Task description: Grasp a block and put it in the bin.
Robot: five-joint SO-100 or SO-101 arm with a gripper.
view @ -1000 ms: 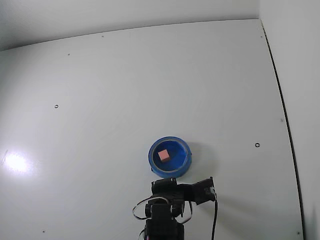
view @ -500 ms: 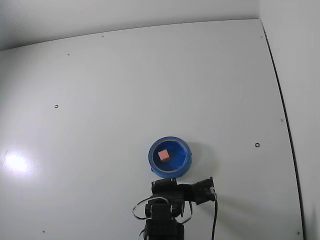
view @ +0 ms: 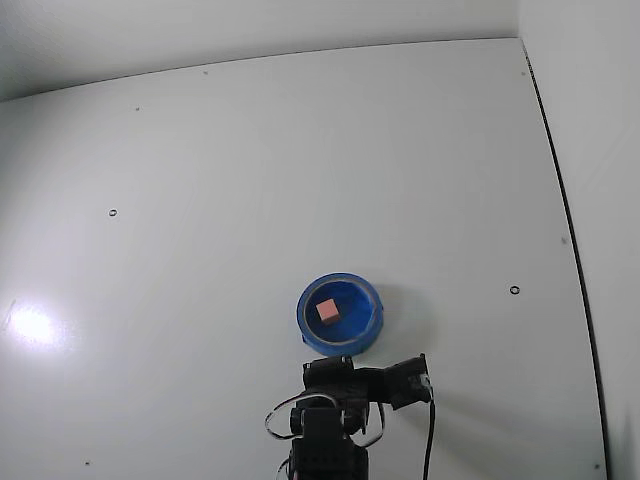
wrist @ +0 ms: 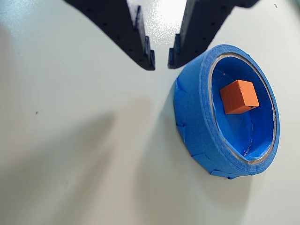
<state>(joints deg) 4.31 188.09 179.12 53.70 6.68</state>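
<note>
The block (wrist: 239, 96) is a small cube that looks orange in the wrist view and pink in the fixed view (view: 327, 311). It lies inside the round blue bin (wrist: 194, 112), on the bin's floor, slightly tilted. My gripper (wrist: 161, 60) comes in from the top of the wrist view, just left of the bin's wall and apart from it. Its dark fingertips stand a narrow gap apart with nothing between them. In the fixed view the folded arm (view: 335, 400) sits right below the bin (view: 340, 345).
The white table (view: 250, 170) stretches around the bin, with a few small screw holes (view: 514, 290) in it. A wall edge runs down the right side in the fixed view. A black cable (view: 430, 440) hangs by the arm's base.
</note>
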